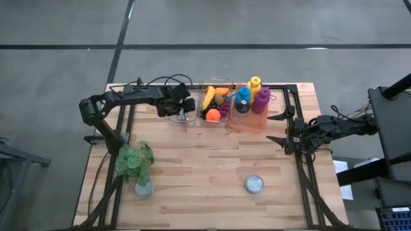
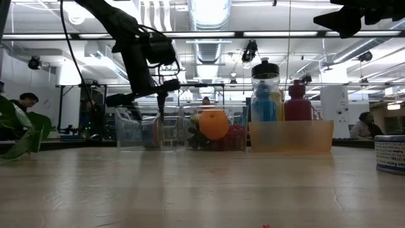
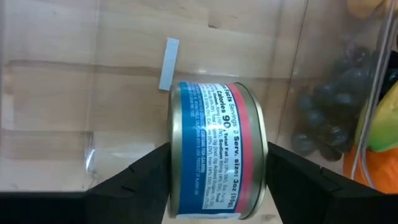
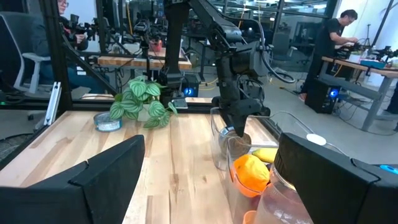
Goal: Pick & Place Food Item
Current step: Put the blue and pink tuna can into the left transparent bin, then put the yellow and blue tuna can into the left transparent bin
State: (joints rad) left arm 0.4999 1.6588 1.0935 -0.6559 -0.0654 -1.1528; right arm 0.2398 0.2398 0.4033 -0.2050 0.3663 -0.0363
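Blue tin (image 3: pixel 214 152) clamped in left hand (image 3: pixel 214 180)

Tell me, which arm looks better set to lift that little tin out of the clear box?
The left. Its gripper is already closed on the tin inside the clear bin. The right gripper waits open by the table's right edge, empty.

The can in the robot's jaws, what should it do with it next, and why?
Probably lift it straight up. The left gripper is shut on the can, low inside the clear bin with walls close around, so rising first should clear them before carrying it across the table. The right gripper waits open.
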